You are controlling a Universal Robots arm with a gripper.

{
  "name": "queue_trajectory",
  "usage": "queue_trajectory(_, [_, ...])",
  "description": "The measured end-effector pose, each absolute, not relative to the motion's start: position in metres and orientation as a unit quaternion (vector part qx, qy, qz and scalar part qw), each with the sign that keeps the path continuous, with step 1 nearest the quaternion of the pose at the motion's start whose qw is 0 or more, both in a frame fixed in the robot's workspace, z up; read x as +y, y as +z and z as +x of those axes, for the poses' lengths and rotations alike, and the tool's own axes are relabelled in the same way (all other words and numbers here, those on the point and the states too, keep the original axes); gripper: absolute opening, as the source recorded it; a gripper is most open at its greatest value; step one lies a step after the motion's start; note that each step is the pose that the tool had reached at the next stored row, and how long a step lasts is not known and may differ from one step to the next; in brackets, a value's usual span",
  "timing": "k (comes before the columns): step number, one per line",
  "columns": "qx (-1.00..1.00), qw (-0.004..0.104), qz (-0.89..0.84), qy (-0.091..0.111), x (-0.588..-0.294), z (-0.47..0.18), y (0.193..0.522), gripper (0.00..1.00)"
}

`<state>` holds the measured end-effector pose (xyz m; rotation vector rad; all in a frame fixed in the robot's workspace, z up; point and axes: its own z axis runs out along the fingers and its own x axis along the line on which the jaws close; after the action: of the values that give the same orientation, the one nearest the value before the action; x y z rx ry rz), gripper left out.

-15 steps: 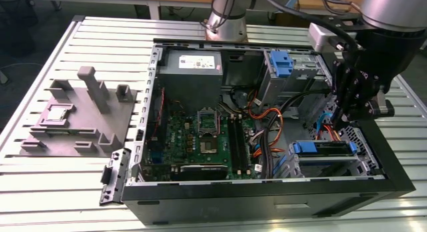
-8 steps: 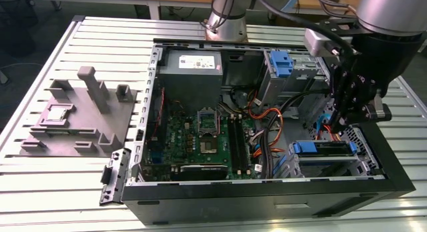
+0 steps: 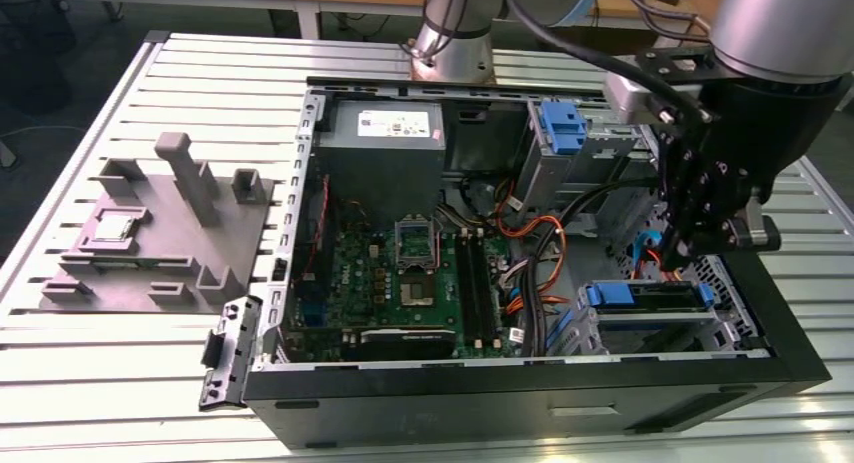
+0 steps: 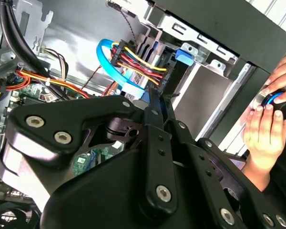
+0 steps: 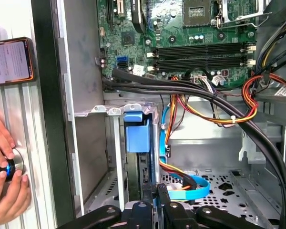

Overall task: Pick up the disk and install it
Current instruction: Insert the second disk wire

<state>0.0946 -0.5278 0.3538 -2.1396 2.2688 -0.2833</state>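
The arm point(image 3: 747, 43) is seen reaching in from the one o'clock corner of the exterior view, wrist turned straight down. The gripper point(image 3: 714, 245) is held vertically, its black fingers point(image 4: 155, 119) brought close together. A person's hands point(image 5: 5, 181) are seen in both wrist views.

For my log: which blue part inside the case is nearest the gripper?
The blue cable at the exterior view's right, just by the gripper's fingertips; the upright blue carrier stands farther off.
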Motion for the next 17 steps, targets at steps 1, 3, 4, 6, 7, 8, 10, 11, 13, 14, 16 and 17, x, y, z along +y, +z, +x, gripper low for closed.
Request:
queue_trajectory(1, [0.725, 0.007, -0.683, -0.089, -0.529, 0.095, 0.353, 0.16])
queue_trajectory(3, [0.725, 0.01, -0.683, -0.088, -0.531, 0.093, 0.353, 0.16])
queue_trajectory(4, [0.725, 0.011, -0.683, -0.088, -0.532, 0.092, 0.353, 0.16])
queue_trajectory(6, [0.725, 0.013, -0.683, -0.089, -0.532, 0.089, 0.352, 0.16])
queue_trajectory(7, [0.725, 0.015, -0.683, -0.09, -0.532, 0.088, 0.352, 0.16])
queue_trajectory(8, [0.724, 0.018, -0.683, -0.092, -0.533, 0.087, 0.352, 0.16])
queue_trajectory(10, [0.724, 0.022, -0.683, -0.093, -0.534, 0.087, 0.351, 0.16])
queue_trajectory(11, [0.724, 0.024, -0.682, -0.094, -0.534, 0.087, 0.351, 0.16])
queue_trajectory(13, [0.725, 0.027, -0.682, -0.094, -0.537, 0.086, 0.35, 0.16])
queue_trajectory(14, [0.725, 0.029, -0.682, -0.094, -0.538, 0.086, 0.349, 0.16])
queue_trajectory(16, [0.725, 0.032, -0.682, -0.092, -0.541, 0.085, 0.348, 0.16])
queue_trajectory(17, [0.725, 0.033, -0.682, -0.091, -0.542, 0.084, 0.348, 0.16])
